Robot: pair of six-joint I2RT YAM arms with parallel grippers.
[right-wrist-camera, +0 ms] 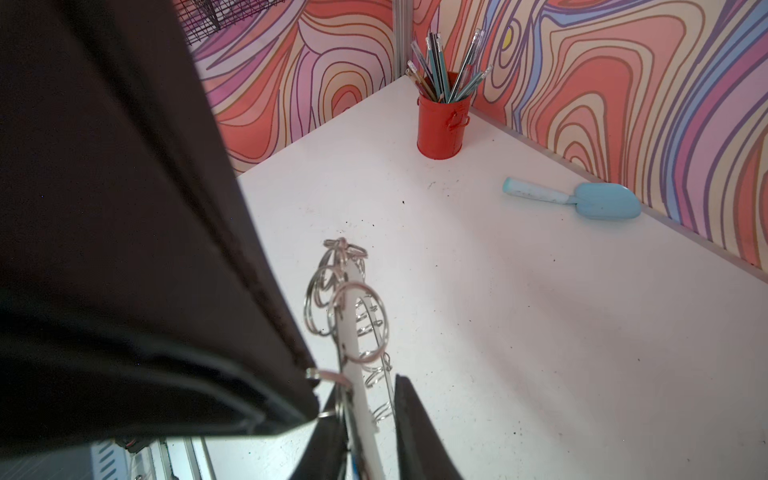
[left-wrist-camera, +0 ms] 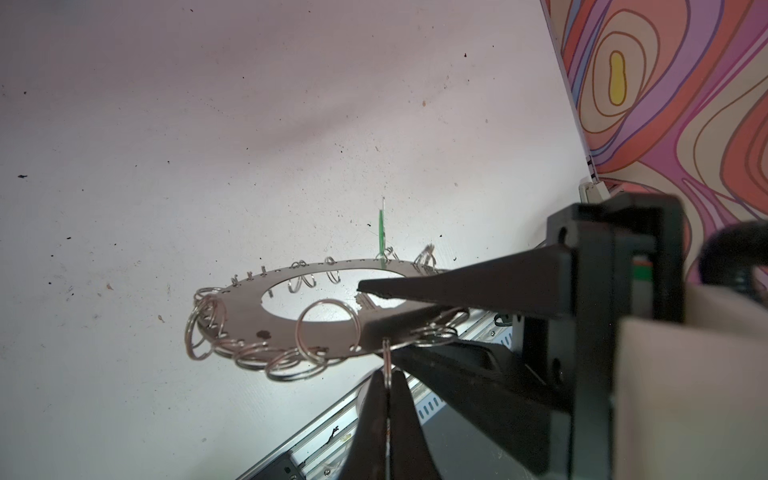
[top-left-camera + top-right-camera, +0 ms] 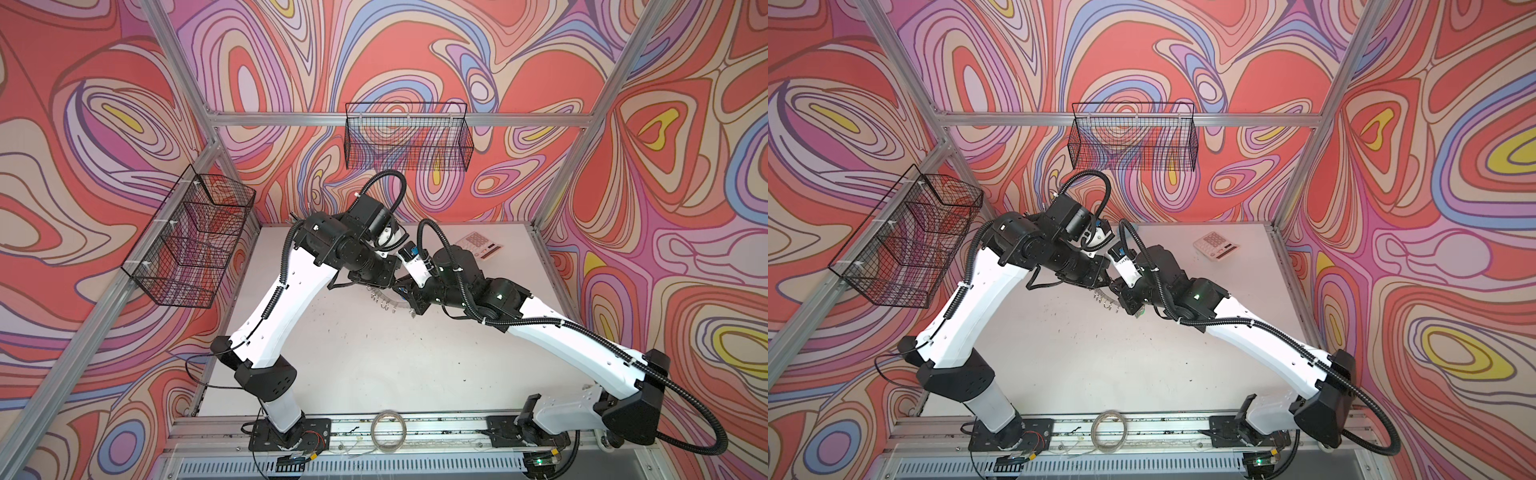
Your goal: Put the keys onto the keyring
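A: What is the left gripper point(image 2: 361, 307) doing?

B: Its 2 fingers are pinching shut on 1 small split ring at the rim of the flat grey disc.

A: And the right gripper point(image 2: 388, 374)?

B: 1 finger is lying over the disc and 1 is under it, with a small gap between them, just beside the left gripper's hold.

A: Where are the keys sitting?

B: The green-tagged key point(image 2: 381, 226) is showing edge-on at a ring on the rim, across the centre hole from the ring being pinched. A sliver of blue point(image 1: 352, 465) is peeking out low between the right fingers. I cannot tell whether that is the other key's tag.

A: Where is all this happening?

B: In both top views the 2 arms are meeting over the middle of the white table point(image 3: 374, 365) and holding the keyring up off it.

A: What is lying around?

B: A calculator point(image 3: 480, 246) is lying near the far right corner. A red pot of pens point(image 1: 442, 124) is standing in a corner, and a light blue scoop point(image 1: 598, 201) is lying near it by the wall. A plain thin hoop point(image 3: 388, 430) is resting on the front rail between the 2 arm bases.
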